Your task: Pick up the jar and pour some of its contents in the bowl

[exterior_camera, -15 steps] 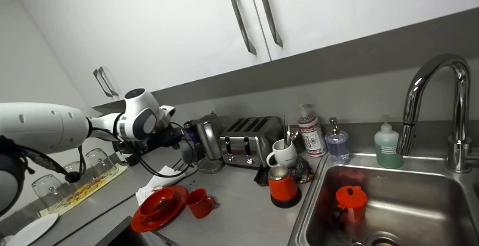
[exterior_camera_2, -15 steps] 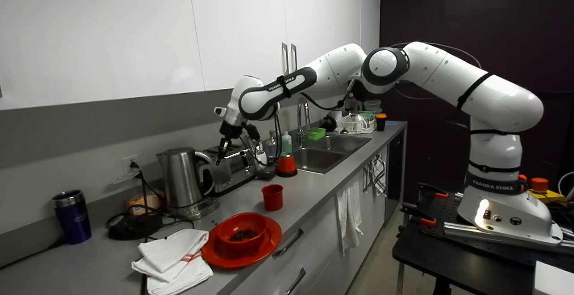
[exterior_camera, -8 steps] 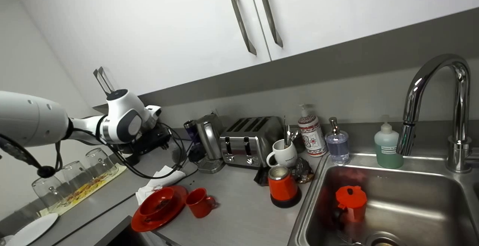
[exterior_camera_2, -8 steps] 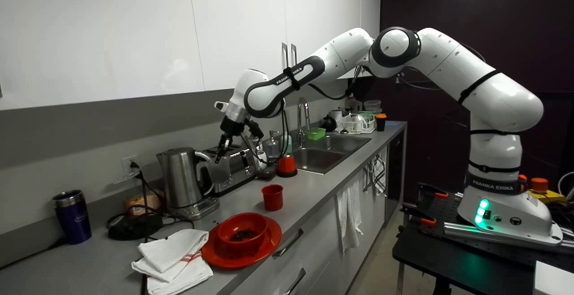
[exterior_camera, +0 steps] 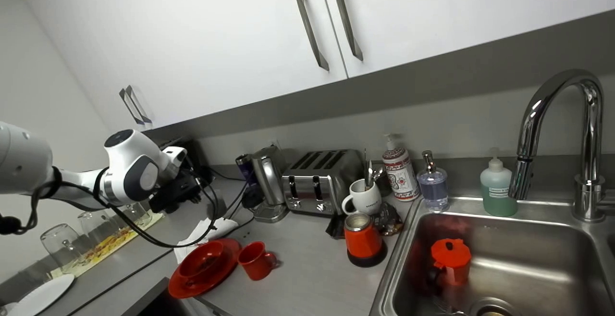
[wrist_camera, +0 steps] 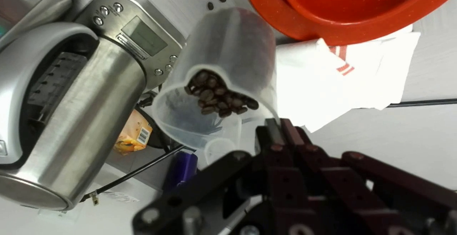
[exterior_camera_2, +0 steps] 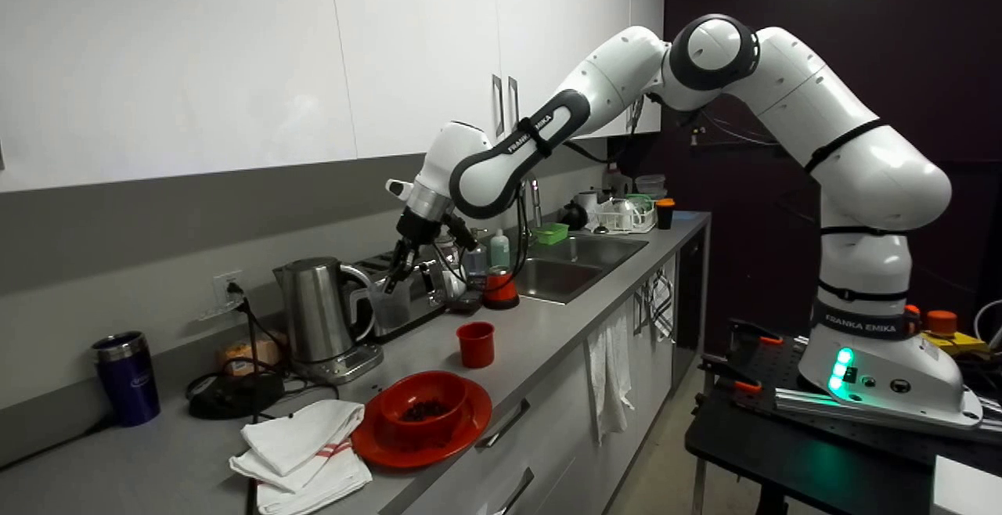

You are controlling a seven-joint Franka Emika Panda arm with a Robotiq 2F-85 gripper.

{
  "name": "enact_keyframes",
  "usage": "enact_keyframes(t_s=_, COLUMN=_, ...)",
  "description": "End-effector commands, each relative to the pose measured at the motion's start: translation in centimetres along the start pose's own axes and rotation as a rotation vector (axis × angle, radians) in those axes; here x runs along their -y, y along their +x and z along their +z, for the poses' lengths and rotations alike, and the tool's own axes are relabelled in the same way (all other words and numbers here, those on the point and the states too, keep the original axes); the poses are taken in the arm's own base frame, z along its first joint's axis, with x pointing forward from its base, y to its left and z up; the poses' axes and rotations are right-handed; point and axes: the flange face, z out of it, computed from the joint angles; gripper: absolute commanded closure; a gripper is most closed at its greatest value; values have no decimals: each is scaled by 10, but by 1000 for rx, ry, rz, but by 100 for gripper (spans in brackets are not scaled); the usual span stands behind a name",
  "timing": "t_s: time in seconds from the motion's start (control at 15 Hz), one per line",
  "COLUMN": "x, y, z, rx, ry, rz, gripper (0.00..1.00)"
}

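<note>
The jar (wrist_camera: 232, 49) is a translucent plastic cup with a handle and dark coffee beans inside. My gripper (wrist_camera: 277, 122) is shut on its rim, and the beans show through the opening in the wrist view. In an exterior view the jar (exterior_camera_2: 391, 311) hangs roughly upright from my gripper (exterior_camera_2: 398, 276), in front of the kettle and toaster. The red bowl (exterior_camera_2: 423, 384) sits on a wide red plate (exterior_camera_2: 479, 413) and holds some beans. The bowl also shows at the upper right of the wrist view (wrist_camera: 350, 11), apart from the jar.
A steel kettle (exterior_camera_2: 313, 315) stands close to the jar, with a toaster (exterior_camera: 322, 181) beside it. A red cup (exterior_camera_2: 476, 345) stands near the plate. White towels (exterior_camera_2: 305, 444) lie beside the plate. A few loose beans (wrist_camera: 210, 5) lie on the counter.
The arm has drawn back with its elbow higher. The gripper and jar have moved left in an exterior view, towards the bowl's side. The base light went from white to green.
</note>
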Motion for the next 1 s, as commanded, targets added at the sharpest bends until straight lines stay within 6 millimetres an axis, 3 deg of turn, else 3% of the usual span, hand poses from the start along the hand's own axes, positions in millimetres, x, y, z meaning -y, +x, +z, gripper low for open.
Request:
enact_keyframes(t_s=0.0, x=19, y=-14, z=-16, rx=3, ry=-51, rz=4, gripper=96)
enact_keyframes(t_s=0.47, x=30, y=-23, z=-25, rx=-6, ry=-108, rz=51, gripper=96)
enact_keyframes(t_s=0.93, x=72, y=-20, z=-21, rx=-21, ry=-163, rz=98, gripper=97)
